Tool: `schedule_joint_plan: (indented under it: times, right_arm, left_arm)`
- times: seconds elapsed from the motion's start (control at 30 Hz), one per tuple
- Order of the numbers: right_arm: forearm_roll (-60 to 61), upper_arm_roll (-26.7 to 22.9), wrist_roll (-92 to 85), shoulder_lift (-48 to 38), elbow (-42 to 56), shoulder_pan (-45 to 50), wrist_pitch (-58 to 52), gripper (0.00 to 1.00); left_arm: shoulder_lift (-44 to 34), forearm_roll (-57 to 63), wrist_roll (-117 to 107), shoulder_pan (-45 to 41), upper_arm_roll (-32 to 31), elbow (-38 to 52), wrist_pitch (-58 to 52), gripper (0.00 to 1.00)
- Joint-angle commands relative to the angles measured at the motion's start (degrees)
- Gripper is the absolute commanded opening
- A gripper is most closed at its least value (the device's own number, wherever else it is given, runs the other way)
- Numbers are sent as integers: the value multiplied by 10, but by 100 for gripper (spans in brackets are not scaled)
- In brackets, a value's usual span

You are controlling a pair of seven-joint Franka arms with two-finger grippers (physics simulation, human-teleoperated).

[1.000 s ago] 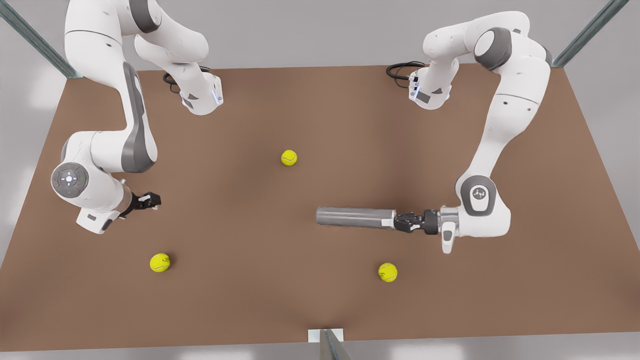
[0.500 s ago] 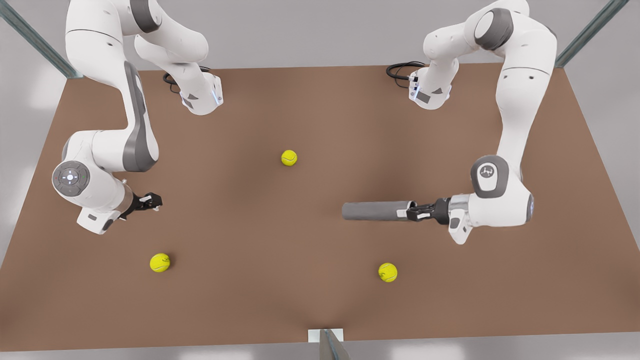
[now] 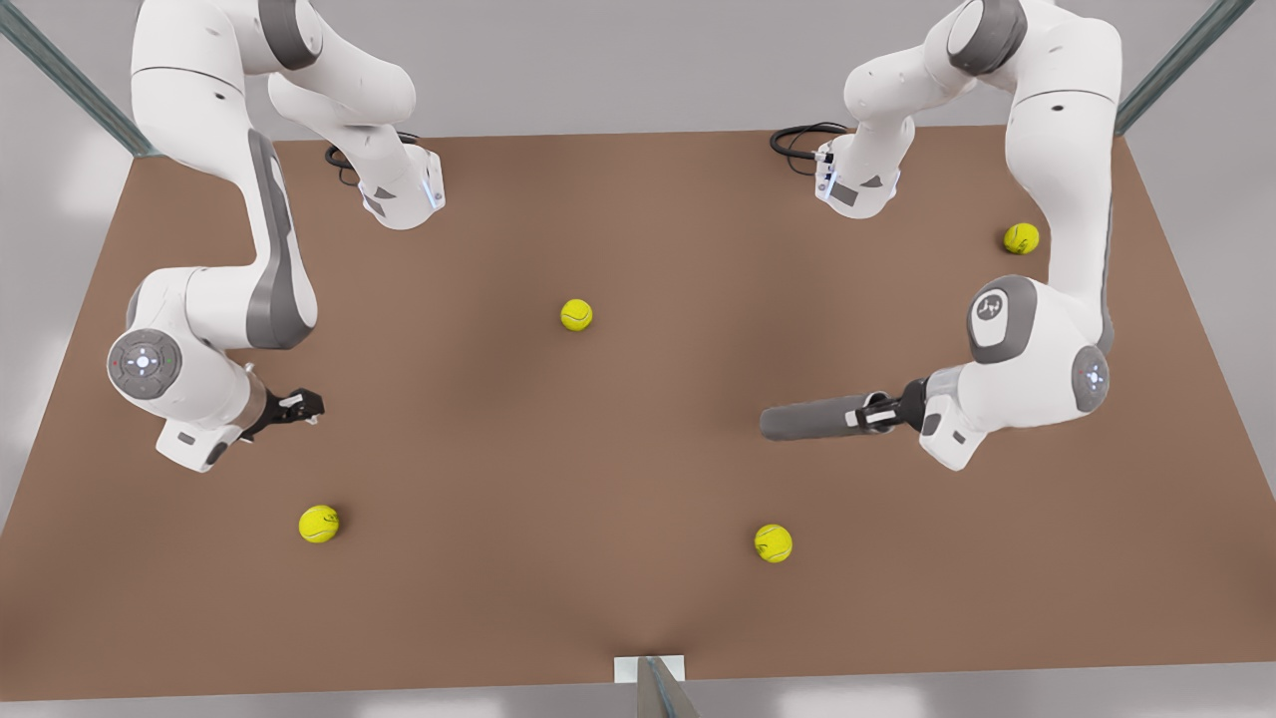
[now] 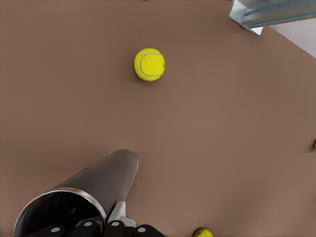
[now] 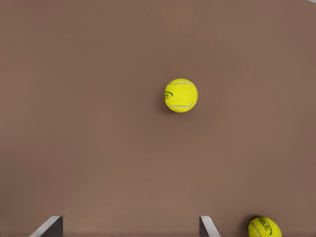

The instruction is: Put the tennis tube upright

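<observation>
The left claw (image 3: 869,414) — on the arm at the front view's right — pinches the tennis tube (image 3: 809,421) by the rim of its lighter-edged mouth, one finger inside the mouth and one outside. The tube, seen also from the left wrist (image 4: 84,192), is tilted, not upright, its far end pointing toward the front view's left and down toward the brown desk (image 3: 638,598). Across the desk, the right claw (image 3: 299,404) waits with its fingers (image 5: 49,226) spread, gripping nothing. Four yellow-green tennis balls lie scattered — one mid-desk (image 3: 576,315), one below the tube (image 3: 773,543), one near the right claw (image 3: 318,524), one behind the left arm (image 3: 1021,238).
</observation>
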Motion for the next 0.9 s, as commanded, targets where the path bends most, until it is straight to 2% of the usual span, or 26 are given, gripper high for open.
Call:
schedule_joint_plan:
  times: [0.0, 0.4, 0.87]
  right_arm:
    - [0, 0, 0, 0, 1, 0, 0, 100]
    - [0, 0, -1, 9, 2, -3, 12, 100]
    - [1, 0, -1, 11, 2, -5, 12, 100]
  left_arm:
    - [-1, 47, 0, 0, 0, 0, 0, 21]
    - [-9, 240, -9, -10, -8, 1, -26, 21]
    - [18, 290, -10, -10, -4, 1, -24, 21]
